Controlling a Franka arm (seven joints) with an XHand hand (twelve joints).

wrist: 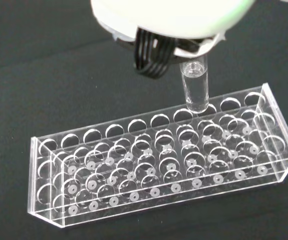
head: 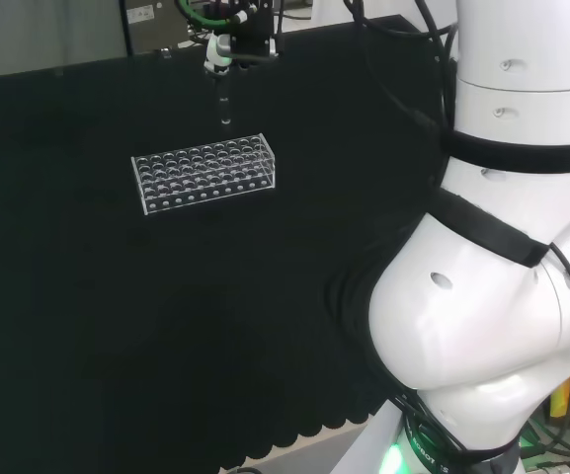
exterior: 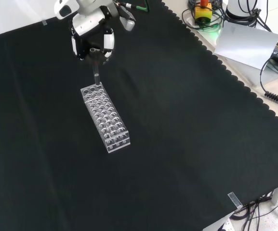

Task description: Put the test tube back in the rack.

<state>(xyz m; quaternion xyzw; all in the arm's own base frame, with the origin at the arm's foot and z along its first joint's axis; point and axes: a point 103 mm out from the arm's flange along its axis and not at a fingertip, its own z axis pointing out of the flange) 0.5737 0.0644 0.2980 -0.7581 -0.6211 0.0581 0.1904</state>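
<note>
Holding the test tube (wrist: 194, 88) upright w/ my hand (exterior: 91, 36), fingers pinched round its top, bottom end just above a hole in the rack (wrist: 158, 165), back row near one end. Lining-up step, I reckon; next I need to centre it over that hole & go straight down before letting go.

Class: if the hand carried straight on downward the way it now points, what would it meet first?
Probably the clear rack: the test tube held in the hand hangs just above a hole in an outer row, though exact alignment is uncertain.
</note>
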